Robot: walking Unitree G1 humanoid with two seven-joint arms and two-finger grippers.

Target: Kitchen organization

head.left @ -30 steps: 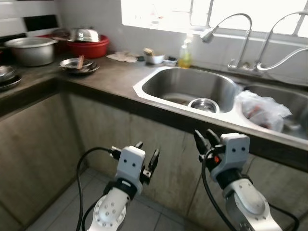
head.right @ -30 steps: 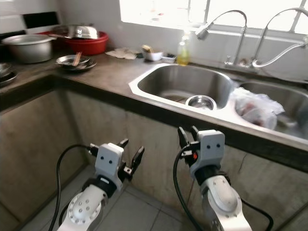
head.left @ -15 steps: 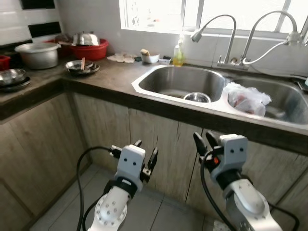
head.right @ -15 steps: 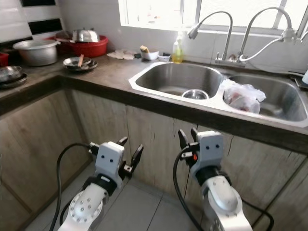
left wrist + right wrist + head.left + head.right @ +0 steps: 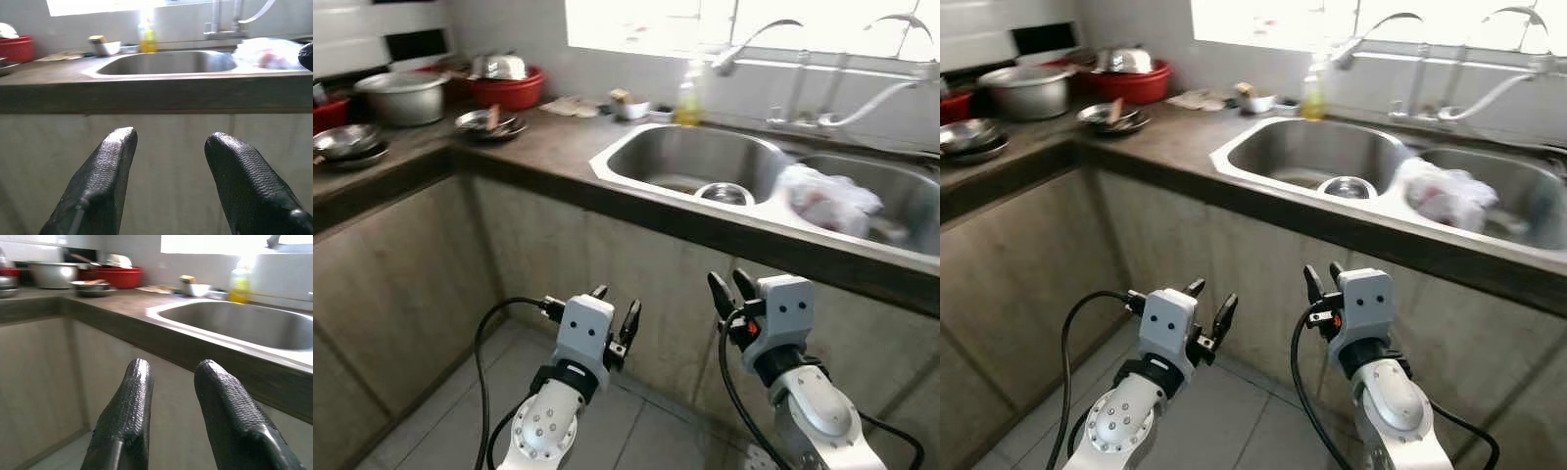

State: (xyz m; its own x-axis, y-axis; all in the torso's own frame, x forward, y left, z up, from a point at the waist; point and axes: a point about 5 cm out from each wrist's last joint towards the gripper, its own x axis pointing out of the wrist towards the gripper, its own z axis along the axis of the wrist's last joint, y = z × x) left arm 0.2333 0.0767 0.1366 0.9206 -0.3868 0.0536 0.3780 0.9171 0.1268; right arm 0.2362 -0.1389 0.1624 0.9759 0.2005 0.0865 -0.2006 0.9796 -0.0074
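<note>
I've got both claws, left (image 5: 615,315) and right (image 5: 732,292), parted and empty below the tabletop (image 5: 548,147); steel bowl (image 5: 724,194) in the sink (image 5: 636,157) sits up ahead, nearer the right.

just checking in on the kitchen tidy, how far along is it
Nothing looks done yet. Both grippers, left and right, are open, holding nothing, below the counter. Left to do: a steel bowl and plastic bag sit in the sinks, and pots and dishes crowd the counter.

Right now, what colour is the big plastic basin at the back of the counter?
Red plastic basin; clearest in the right eye view.
</note>
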